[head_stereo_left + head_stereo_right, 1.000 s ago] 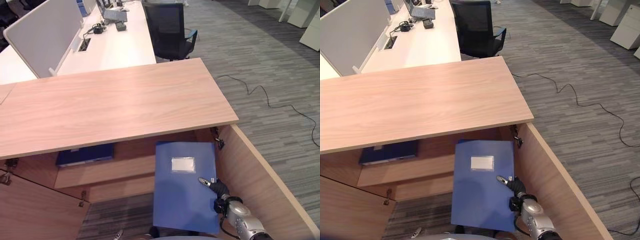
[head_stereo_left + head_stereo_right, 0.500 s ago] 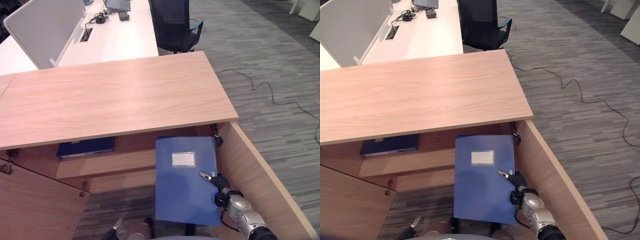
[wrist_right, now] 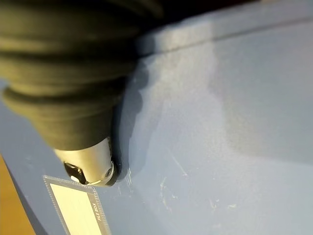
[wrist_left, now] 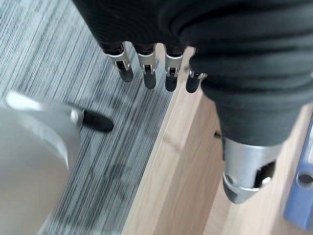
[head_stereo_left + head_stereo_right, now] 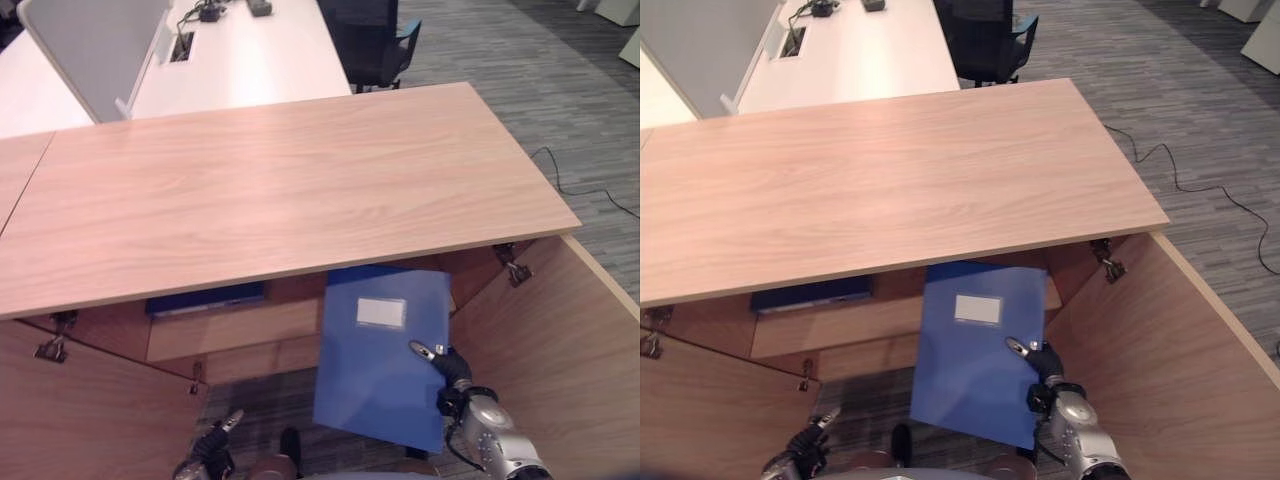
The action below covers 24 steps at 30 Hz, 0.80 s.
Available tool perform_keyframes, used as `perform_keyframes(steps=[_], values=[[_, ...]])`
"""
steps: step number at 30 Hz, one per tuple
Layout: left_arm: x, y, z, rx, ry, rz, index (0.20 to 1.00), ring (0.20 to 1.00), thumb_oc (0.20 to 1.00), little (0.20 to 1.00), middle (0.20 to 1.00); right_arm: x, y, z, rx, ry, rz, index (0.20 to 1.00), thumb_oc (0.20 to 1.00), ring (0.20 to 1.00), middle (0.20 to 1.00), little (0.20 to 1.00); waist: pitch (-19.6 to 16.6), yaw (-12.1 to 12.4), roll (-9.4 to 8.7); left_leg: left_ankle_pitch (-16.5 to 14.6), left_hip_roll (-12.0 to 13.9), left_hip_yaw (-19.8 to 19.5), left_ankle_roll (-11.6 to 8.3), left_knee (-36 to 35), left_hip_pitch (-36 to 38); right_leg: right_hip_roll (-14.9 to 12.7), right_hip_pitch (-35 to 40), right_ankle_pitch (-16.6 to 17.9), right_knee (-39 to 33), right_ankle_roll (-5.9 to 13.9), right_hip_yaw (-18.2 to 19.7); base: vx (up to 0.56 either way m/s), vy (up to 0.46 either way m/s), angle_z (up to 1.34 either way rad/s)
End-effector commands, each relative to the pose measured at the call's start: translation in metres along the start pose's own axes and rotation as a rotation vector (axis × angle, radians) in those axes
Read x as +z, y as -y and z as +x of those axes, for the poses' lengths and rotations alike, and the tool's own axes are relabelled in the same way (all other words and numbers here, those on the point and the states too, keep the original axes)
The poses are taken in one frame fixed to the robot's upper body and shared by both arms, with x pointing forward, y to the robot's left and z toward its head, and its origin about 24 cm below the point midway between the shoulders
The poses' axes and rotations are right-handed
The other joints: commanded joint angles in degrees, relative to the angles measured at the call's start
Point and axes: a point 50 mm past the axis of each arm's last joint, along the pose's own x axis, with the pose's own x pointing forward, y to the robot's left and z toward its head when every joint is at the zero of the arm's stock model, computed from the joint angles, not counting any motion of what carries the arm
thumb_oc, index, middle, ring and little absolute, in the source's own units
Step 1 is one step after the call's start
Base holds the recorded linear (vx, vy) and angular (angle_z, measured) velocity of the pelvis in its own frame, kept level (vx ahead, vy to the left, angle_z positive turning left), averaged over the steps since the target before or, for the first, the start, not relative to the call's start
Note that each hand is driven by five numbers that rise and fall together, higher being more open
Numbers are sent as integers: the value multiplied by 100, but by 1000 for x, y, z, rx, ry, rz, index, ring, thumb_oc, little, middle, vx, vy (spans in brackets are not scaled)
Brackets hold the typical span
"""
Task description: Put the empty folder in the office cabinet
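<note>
right robot hand pinching blue folder at open cabinet

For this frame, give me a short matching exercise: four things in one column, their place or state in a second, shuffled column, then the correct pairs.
Things:
1. blue folder
2. dark blue file
3. office chair
4. left robot hand

Places or states:
A. lying flat on the shelf inside the cabinet
B. fingers straight, holding nothing, over the carpet
C. held by the right robot hand in the open cabinet front
D. standing at the white desk beyond the cabinet

Pairs: 1-C, 2-A, 3-D, 4-B
</note>
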Motion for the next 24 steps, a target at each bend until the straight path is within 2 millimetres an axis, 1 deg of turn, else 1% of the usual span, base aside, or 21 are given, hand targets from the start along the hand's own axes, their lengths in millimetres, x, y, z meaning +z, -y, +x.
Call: perform_keyframes(steps=[1,4,5,6,7,8,9,10,11,12,13,14,15,16,17,18,19,20,21,22,24], values=[[-18,9,-3,-23,-35,-21,1000,1000,1000,1000,1000,52,-4,8,60,208,8,200,200,200,200,200,98,10,24,-623,608,-201,49,1136,-659,-66,-38,48,101,107,43,-82,21,1],[-14,14,-2,-44,-20,-21,1000,1000,1000,1000,1000,55,-8,9,68,219,33,200,200,200,200,200,205,31,-23,-675,627,-236,57,1313,-868,-59,-172,45,166,115,58,-86,14,-4],[-10,20,-2,-69,-5,-15,1000,1000,1000,1000,1000,60,-14,11,90,240,70,200,200,200,200,200,305,57,-50,-705,622,-293,77,1456,-1038,-59,-273,19,249,105,79,-74,10,-4],[-10,20,-2,-69,-5,-15,1000,1000,1000,1000,1000,60,-14,11,90,240,70,200,200,200,200,200,301,55,-49,-708,623,-296,77,1463,-1046,-58,-279,18,251,105,78,-91,32,-4],[-6,27,-2,-96,13,-7,1000,1000,1000,1000,1000,67,-23,13,127,265,109,200,200,200,200,200,413,73,-61,-742,604,-328,117,1542,-1152,-79,-407,-16,410,104,82,-137,25,2],[2,31,-2,-115,46,-11,1000,1000,1000,1000,1000,80,-37,16,181,304,136,200,200,200,200,200,571,109,-65,-773,647,-301,151,1632,-1265,-87,-692,-15,724,105,85,-203,17,3],[7,33,-3,-128,70,-18,1000,1000,1000,1000,1000,90,-46,18,219,333,158,200,200,200,200,200,673,175,-47,-791,715,-265,155,1702,-1356,-93,-890,0,903,110,-12,-208,4,-4],[12,34,-4,-140,91,-22,1000,1000,1000,1000,1000,102,-55,20,252,367,180,200,200,200,200,200,750,245,2,-822,816,-220,142,1805,-1452,-148,-1108,29,1126,114,-216,-112,-23,-26],[16,36,-5,-156,107,-24,1000,1000,1000,1000,1000,112,-63,20,285,402,221,200,200,200,200,200,816,348,92,-975,961,-205,80,1931,-1472,-177,-1172,-50,1348,154,-545,-70,-38,-38],[18,39,-7,-172,116,-31,1000,1000,1000,1000,1000,121,-70,20,304,433,269,200,200,200,200,200,853,348,132,-1008,995,-244,85,2069,-1592,-239,-1238,-51,1520,159,-722,-38,-57,-53],[23,43,-8,-192,137,-35,1000,1000,1000,1000,1000,133,-77,18,332,476,333,200,200,200,200,200,913,359,172,-1016,1027,-299,84,2202,-1713,-242,-1327,-97,1688,142,-804,-47,-39,-39],[23,43,-8,-192,137,-35,1000,1000,1000,1000,1000,133,-77,18,332,476,333,200,200,200,200,200,909,357,174,-1020,1029,-305,84,2212,-1723,-241,-1331,-99,1692,142,-807,-85,-35,-21],[34,52,-12,-233,183,-45,1000,1000,1000,1000,1000,158,-94,17,381,554,474,200,200,200,200,200,1072,399,249,-1010,1073,-394,52,2393,-1960,-301,-1577,-95,2011,170,-874,-82,-51,9],[39,60,-14,-259,205,-48,1000,1000,1000,1000,1000,175,-101,16,401,606,574,200,200,200,200,200,1107,435,272,-990,1057,-472,16,2457,-2090,-285,-1576,-210,1944,158,-899,-83,-52,23],[40,60,-14,-259,206,-48,1000,1000,1000,1000,1000,175,-101,16,401,607,574,200,200,200,200,200,1108,433,275,-992,1060,-479,15,2465,-2099,-282,-1577,-212,1946,156,-905,-58,-35,24],[48,70,-19,-298,236,-62,1000,1000,1000,1000,1000,196,-116,11,447,664,702,200,200,200,200,200,1174,453,307,-958,1023,-565,-25,2489,-2264,-319,-1740,-294,2056,130,-857,-39,-2,16],[48,69,-19,-298,237,-61,1000,1000,1000,1000,1000,196,-116,11,447,664,702,200,200,200,200,200,1169,454,304,-959,1023,-566,-24,2495,-2275,-321,-1752,-297,2063,130,-855,-64,-13,6],[52,75,-21,-322,254,-53,1000,1000,1000,1000,1000,209,-121,10,465,697,756,200,200,200,200,200,1174,481,319,-957,1015,-609,-44,2572,-2439,-336,-1887,-337,2156,127,-834,-45,-19,11],[58,82,-26,-354,286,-38,1000,1000,1000,1000,1000,231,-125,4,489,767,830,200,200,200,200,200,1098,531,336,-963,974,-710,-44,2691,-2743,-366,-2141,-466,2334,106,-817,-49,-29,12],[62,86,-29,-380,303,-20,1000,1000,1000,1000,1000,241,-125,0,501,805,859,200,200,200,200,200,1068,549,350,-984,961,-759,-44,2779,-2905,-384,-2284,-544,2472,101,-807,-27,-21,16],[66,92,-35,-417,324,-12,1000,1000,1000,1000,1000,253,-123,-5,501,855,923,200,200,200,200,200,1010,565,384,-1019,933,-843,-36,2930,-3170,-423,-2531,-676,2734,95,-785,-7,-8,20]])
